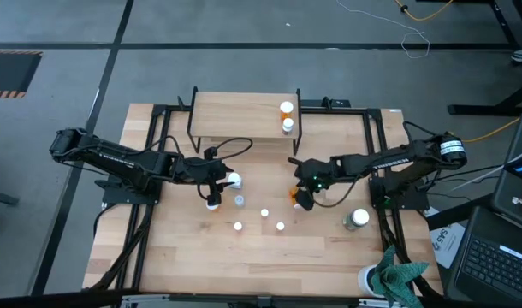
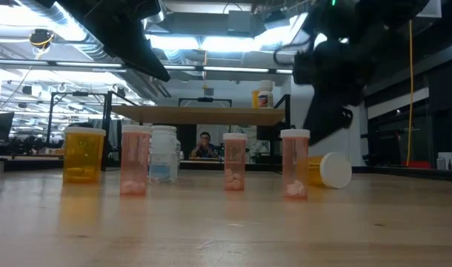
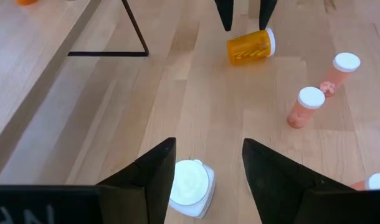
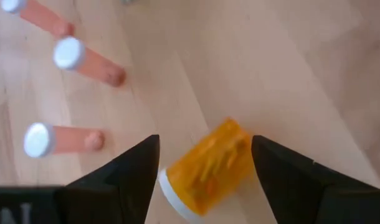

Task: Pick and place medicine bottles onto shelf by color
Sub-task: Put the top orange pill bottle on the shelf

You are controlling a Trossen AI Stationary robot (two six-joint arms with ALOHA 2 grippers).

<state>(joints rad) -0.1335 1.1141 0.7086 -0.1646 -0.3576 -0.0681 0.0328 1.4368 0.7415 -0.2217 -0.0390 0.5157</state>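
2 bottles [image 1: 286, 116] on the shelf [image 1: 235, 115] in the high view, well beyond both grippers; left gripper [image 1: 216, 190] raised and right gripper [image 1: 302, 193] low over the table [image 1: 184, 257].
Low view: tipped amber bottle [image 2: 326, 170] lying on its side just under the right arm; 3 slim pink bottles [image 2: 234, 161] upright nearby.
Left wrist: fingers [image 3: 156, 177] spread, gripping nothing, white-capped bottle [image 3: 190, 187] upright between and below them.
Right wrist: fingers [image 4: 137, 171] released, apart, amber bottle on its side between them, not gripped.
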